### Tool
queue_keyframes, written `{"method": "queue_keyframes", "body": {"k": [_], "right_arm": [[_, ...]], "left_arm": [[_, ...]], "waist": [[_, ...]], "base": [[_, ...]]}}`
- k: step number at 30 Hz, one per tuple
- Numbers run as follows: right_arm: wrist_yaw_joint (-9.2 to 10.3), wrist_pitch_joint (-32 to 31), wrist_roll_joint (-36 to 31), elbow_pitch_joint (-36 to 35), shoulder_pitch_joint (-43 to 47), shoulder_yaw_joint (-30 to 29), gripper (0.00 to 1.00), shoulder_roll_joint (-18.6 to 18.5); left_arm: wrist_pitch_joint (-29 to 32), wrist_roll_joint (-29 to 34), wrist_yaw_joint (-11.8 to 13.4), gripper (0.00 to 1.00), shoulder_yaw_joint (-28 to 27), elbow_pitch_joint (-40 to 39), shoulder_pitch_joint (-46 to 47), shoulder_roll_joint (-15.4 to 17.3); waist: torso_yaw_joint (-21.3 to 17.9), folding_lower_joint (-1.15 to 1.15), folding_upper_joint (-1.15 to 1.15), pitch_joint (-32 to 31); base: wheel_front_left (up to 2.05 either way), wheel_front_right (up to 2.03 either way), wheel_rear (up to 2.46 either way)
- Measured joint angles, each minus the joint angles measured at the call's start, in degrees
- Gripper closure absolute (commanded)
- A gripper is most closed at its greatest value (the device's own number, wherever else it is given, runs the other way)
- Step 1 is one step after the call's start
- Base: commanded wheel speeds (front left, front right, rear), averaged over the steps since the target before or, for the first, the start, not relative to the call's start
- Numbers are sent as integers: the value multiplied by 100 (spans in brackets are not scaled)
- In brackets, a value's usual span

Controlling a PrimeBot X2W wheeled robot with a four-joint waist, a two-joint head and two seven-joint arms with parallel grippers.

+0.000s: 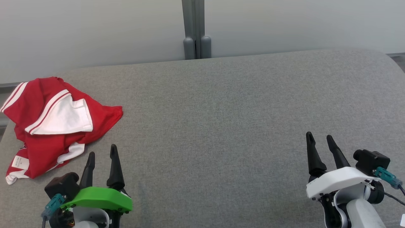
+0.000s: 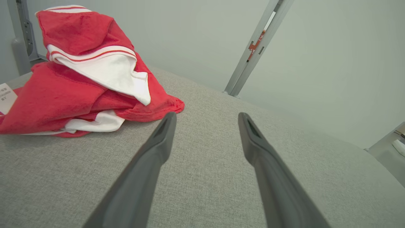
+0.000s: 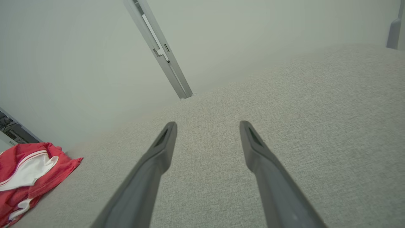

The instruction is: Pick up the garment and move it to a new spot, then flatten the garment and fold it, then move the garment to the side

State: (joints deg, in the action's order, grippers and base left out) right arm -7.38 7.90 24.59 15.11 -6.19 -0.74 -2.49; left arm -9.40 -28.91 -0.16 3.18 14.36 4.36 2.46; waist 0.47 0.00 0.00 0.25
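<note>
Red garment point(image 1: 60, 126) with white panels and red-and-white striped trim lying crumpled in loose heap, not flattened, at far left of grey padded surface point(image 1: 221, 126); white label point(image 1: 19, 161) showing at near-left corner.

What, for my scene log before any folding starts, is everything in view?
garment: one, red with white panels and stripes, crumpled at the left of the surface
label: one, white, on the garment's near edge
cushioned surface: one, grey fabric, across the view
post: one, grey, upright behind the far edge
wall: one, pale, behind
left gripper: one, green cover, dark fingers open, lower left, close to the garment
right gripper: one, white cover, open, lower right, over bare fabric
</note>
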Motion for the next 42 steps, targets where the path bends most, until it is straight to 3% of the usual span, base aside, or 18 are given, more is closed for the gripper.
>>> {"method": "queue_keyframes", "body": {"k": [42], "right_arm": [[-10, 281, -1935, 91, -2, 102, 0, -23]], "left_arm": [[-489, 1504, 87, 0, 260, 116, 129, 18]], "waist": [[60, 0, 0, 1]], "base": [[0, 0, 0]]}}
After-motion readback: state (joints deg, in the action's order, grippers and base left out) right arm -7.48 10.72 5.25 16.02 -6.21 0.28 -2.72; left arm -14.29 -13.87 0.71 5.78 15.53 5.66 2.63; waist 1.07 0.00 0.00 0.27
